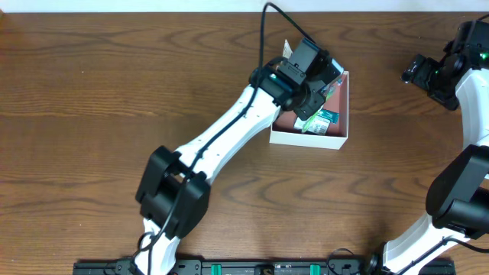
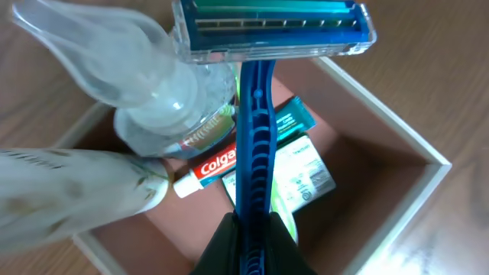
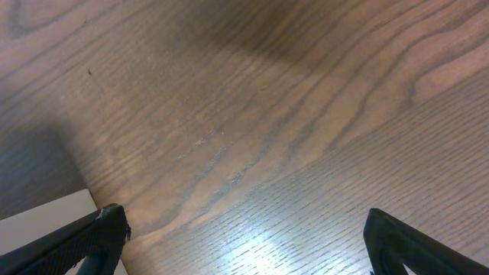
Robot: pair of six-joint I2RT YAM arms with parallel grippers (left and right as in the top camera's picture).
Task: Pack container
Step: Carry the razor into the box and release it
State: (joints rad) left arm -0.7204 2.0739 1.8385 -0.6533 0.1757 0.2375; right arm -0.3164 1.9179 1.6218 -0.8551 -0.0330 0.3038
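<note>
The container (image 1: 309, 138) is a square white box with a dusty pink inside, at the table's back middle; it also shows in the left wrist view (image 2: 397, 156). My left gripper (image 2: 250, 237) hangs over it, shut on the handle of a blue razor (image 2: 254, 145) whose clear-capped head (image 2: 273, 29) points away. Inside the box lie a clear bottle (image 2: 172, 107), a red Colgate toothpaste tube (image 2: 205, 169) and a green-and-white packet (image 2: 302, 172). A white tube (image 2: 69, 198) lies at the left wall. My right gripper (image 3: 244, 237) is open and empty over bare table at the far right.
The brown wooden table (image 1: 99, 84) surrounds the box. My left arm (image 1: 221, 141) crosses from the front left to the box. My right arm (image 1: 466, 114) stands at the right edge. A pale flat corner (image 3: 46, 218) shows in the right wrist view.
</note>
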